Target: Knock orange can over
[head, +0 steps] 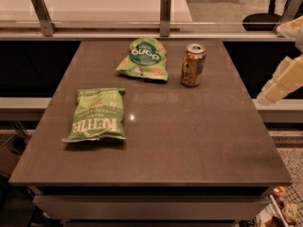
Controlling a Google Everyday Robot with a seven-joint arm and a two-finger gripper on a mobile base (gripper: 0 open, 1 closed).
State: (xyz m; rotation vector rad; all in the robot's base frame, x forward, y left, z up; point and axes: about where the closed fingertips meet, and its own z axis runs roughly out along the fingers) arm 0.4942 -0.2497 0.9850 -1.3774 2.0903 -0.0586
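Observation:
The orange can (193, 65) stands upright on the brown table (189, 141), in the far right part of the top. It has an orange-gold body and a silver top with a pull tab. My gripper (283, 83) shows as pale cream parts at the right edge of the camera view, beyond the table's right side. It is level with the can and well apart from it, touching nothing.
A green chip bag (143, 58) lies just left of the can. A second green Kettle bag (97, 114) lies near the left side. A glass rail with metal posts (165, 14) runs along the far edge. An office chair (266, 13) stands at the back right.

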